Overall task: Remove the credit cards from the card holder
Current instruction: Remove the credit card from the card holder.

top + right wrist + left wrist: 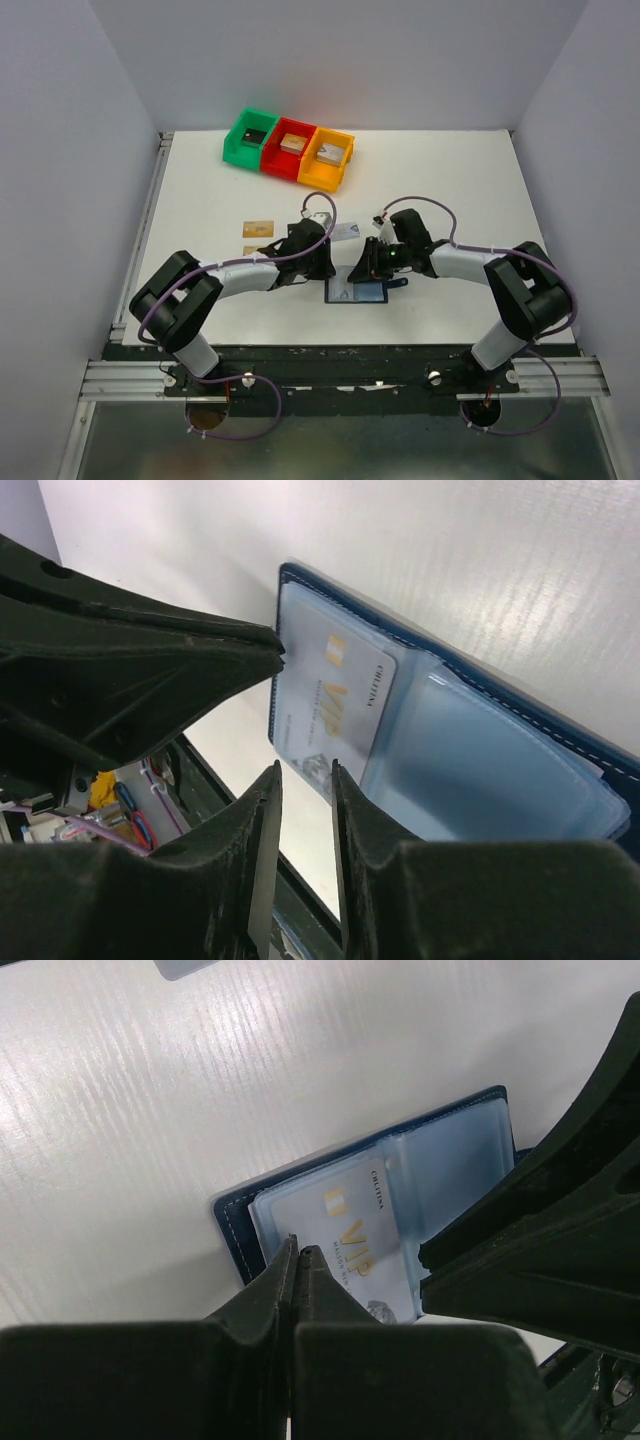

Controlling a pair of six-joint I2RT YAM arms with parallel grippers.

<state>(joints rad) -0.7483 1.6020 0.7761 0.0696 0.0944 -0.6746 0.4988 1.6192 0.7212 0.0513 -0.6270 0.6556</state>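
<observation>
Card holder [357,292], navy, lies open flat on the white table [200,200] from above. Left wrist: I see a pale glossy VIP card [350,1230] under its translucent blue plastic, the left gripper [297,1250] with jaws pressed together at the card's edge. Right wrist: right gripper [305,775] narrowly parted above it.

Card holder [357,292]: small folding wallet, dark navy with pale stitching and translucent light-blue pockets, lying opened flat and pocket-side up on the white tabletop [200,200], toward its 6 o'clock edge. VIP card [345,1235]: pale grey-white with gold lettering and a gold chip, lying face up at one pocket of the card holder; how far it is tucked in cannot be told. Pale grey card [345,232]: flat on the tabletop, at 12 o'clock from the holder. Tan-gold card [258,228]: flat, at 10 o'clock, well apart.
</observation>
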